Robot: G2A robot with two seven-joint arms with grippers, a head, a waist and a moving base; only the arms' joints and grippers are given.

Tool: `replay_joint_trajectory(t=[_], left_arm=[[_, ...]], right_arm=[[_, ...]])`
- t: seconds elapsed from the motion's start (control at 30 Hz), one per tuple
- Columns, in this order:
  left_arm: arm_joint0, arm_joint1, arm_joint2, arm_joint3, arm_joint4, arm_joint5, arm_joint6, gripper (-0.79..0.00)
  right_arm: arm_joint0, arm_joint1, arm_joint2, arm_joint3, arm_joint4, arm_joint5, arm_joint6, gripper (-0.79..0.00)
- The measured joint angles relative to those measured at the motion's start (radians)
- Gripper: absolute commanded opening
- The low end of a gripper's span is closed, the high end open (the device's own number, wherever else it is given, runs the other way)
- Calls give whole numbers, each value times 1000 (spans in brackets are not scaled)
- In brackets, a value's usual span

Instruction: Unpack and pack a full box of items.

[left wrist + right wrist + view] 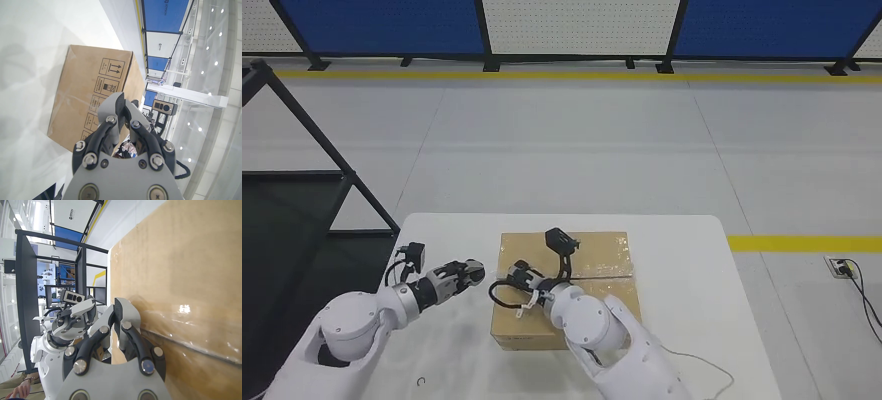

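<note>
Squarely, the box [604,256] sits top up, taped seam crosswise; left gripper [122,99] and right gripper [115,303] pinched together.

The table [692,300] and box [602,250] are viewed from above by the top camera, tilted toward the blue panels [382,25] behind. The box's printed side is seen close up from the left wrist, past the left gripper [122,100]. Its taped top is seen from even nearer, past the right gripper [118,302]. The box is shared by all three views.
</note>
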Motion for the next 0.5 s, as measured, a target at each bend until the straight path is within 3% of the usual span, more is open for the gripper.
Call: replay_joint_trajectory(t=[0.5], left_arm=[[-78, -21, 87, 101, 31, -4, -42, -785]], right_arm=[[-56, 13, 40, -68, -36, -31, 47, -785]])
